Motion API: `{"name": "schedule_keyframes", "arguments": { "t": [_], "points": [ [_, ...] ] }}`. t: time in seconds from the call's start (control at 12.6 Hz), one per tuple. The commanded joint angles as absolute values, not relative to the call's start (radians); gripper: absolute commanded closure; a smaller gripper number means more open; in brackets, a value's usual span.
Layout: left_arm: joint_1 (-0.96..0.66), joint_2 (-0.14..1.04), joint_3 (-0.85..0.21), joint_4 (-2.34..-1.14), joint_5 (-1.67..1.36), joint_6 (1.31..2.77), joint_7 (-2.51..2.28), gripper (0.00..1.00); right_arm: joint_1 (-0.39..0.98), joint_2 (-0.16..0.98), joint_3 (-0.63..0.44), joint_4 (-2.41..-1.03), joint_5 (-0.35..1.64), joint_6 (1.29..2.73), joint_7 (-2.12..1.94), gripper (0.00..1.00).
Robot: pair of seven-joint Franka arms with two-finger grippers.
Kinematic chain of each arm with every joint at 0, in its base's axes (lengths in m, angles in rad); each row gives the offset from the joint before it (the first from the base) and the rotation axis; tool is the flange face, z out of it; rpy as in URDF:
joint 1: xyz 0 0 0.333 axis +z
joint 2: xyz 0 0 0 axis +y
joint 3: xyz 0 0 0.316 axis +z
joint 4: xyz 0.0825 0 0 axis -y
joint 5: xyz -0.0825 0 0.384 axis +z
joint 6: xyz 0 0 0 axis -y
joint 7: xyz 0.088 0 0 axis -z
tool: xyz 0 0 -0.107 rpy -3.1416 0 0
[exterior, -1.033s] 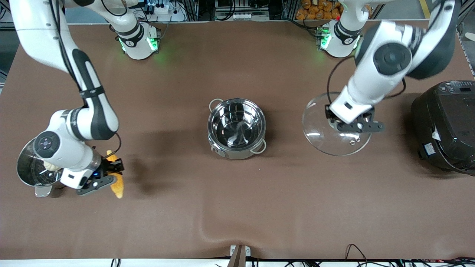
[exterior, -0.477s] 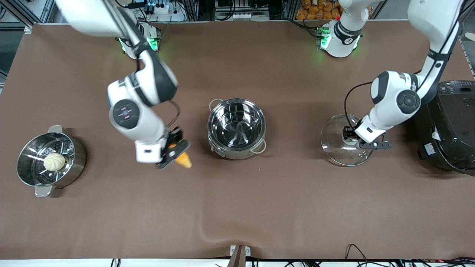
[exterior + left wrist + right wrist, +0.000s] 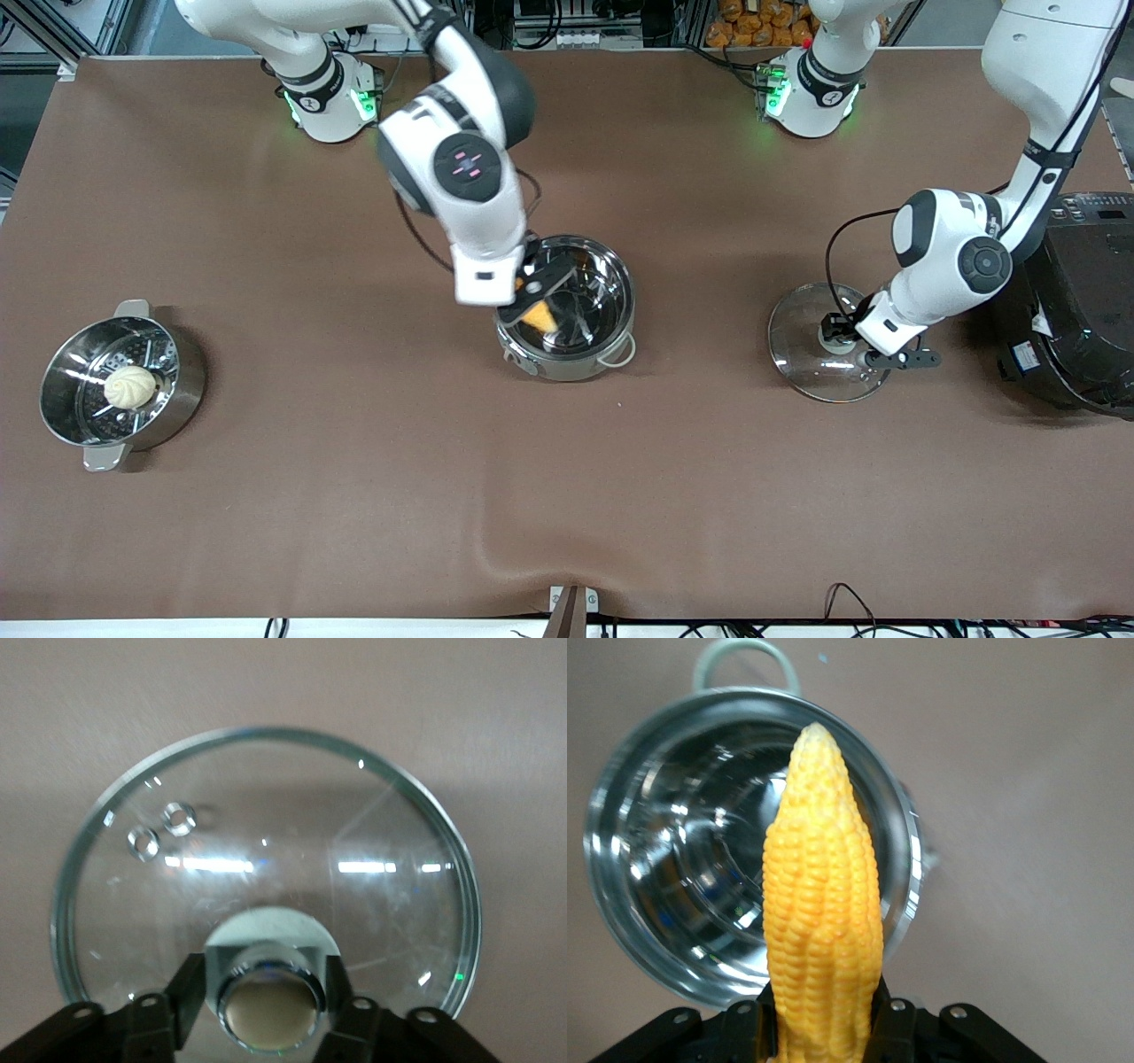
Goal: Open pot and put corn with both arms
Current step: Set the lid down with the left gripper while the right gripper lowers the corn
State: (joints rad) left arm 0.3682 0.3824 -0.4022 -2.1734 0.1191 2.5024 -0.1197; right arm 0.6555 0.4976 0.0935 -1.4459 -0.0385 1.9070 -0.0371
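Note:
The steel pot (image 3: 620, 283) stands open at the table's middle; it also shows in the right wrist view (image 3: 673, 859), empty. My right gripper (image 3: 532, 297) is over the pot's rim on the right arm's side, shut on the yellow corn (image 3: 538, 315). In the right wrist view the corn (image 3: 824, 921) sticks out from the gripper (image 3: 824, 1005) over the pot. The glass lid (image 3: 802, 346) lies on the table toward the left arm's end. My left gripper (image 3: 837, 341) is opening around its copper knob (image 3: 270, 1010), with the lid (image 3: 266, 833) flat below it.
A steel steamer pot (image 3: 182, 377) with a white bun (image 3: 130, 387) in it stands at the right arm's end. A large black rice cooker (image 3: 1063, 301) stands beside the lid at the left arm's end. The tablecloth has a ridge (image 3: 496, 540) near the front edge.
My right gripper carried the corn from beside the steamer pot to over the pot. My left gripper brought the lid down onto the table, a little nearer the rice cooker.

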Motion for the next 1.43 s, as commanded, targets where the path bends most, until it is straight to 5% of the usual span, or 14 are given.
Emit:
{"name": "schedule_keyframes", "arguments": {
  "t": [0.0,0.32,0.64,0.72,0.79,1.35],
  "points": [
    [0.365,0.384,-0.413,-2.027,0.101,2.375,-0.117,0.00,0.731,0.569,0.080,-1.428,-0.124,1.983,-0.021,1.00],
    [0.330,0.383,-0.423,-1.593,0.110,1.781,-0.140,0.00,0.775,0.643,0.078,-1.417,-0.198,2.060,-0.023,1.00],
    [0.325,0.269,-0.428,-1.493,0.136,1.628,-0.134,0.00,0.784,0.684,0.078,-1.413,-0.210,2.117,-0.021,1.00],
    [0.327,0.237,-0.433,-1.491,0.140,1.605,-0.124,0.00,0.787,0.689,0.078,-1.411,-0.209,2.117,-0.020,0.85],
    [0.328,0.216,-0.449,-1.488,0.138,1.595,-0.124,0.00,0.785,0.686,0.078,-1.413,-0.206,2.115,-0.020,0.01],
    [0.333,0.112,-0.526,-1.470,0.138,1.594,-0.138,0.00,0.733,0.545,0.078,-1.413,-0.183,1.927,0.044,0.00]
  ]
}}
